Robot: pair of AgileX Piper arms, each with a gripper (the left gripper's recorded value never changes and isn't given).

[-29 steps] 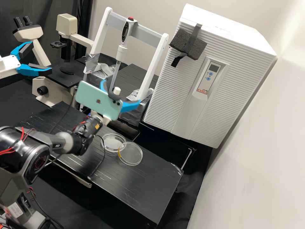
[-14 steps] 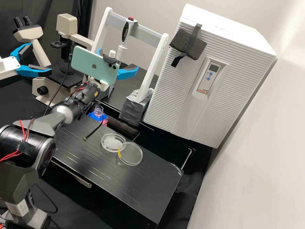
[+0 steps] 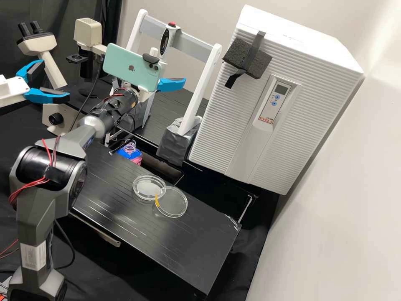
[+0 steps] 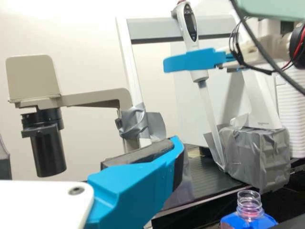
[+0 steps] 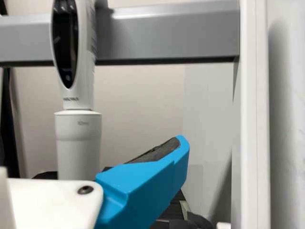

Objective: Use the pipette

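Hung on the stand crossbar (image 3: 196, 42) at upper left, the pipette (image 3: 165, 39) looks light, rigid and slick, best pinched on its thick lower handle, where the right gripper's (image 3: 163, 79) jaws are just closing; the left gripper's (image 3: 41, 81) jaws are spread.

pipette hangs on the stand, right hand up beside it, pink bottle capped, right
No: the pink bottle is uncapped, its neck open, as the left wrist view shows. The pipette does hang on the stand, with the right hand up beside it.
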